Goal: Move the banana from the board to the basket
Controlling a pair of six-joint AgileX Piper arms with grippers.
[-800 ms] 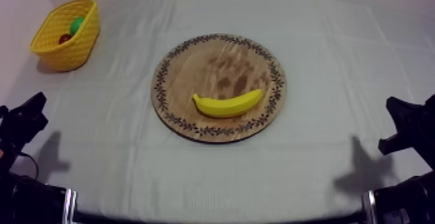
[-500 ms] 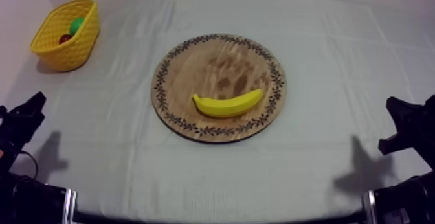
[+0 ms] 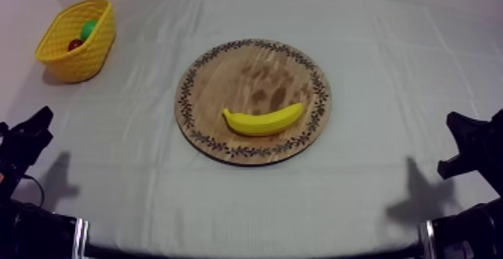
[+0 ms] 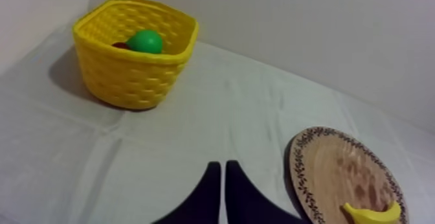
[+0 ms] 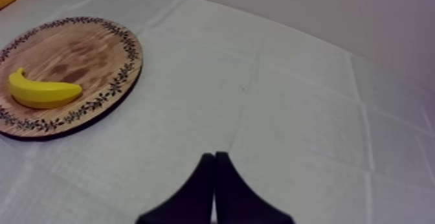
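- First, two grippers, raised above the table's left and right sides: left gripper (image 4: 220,178) and right gripper (image 5: 214,168), each with fingers pressed together into a narrow wedge, holding nothing.
- One banana (image 3: 263,120) lies on the near half of the board, long axis left-right, belly toward the near edge, both tips curling away.
- One board (image 3: 254,64), mid-table.
- One basket (image 3: 71,61), far left, holding two things: a green fruit (image 3: 89,28) and a small red fruit (image 3: 75,44).
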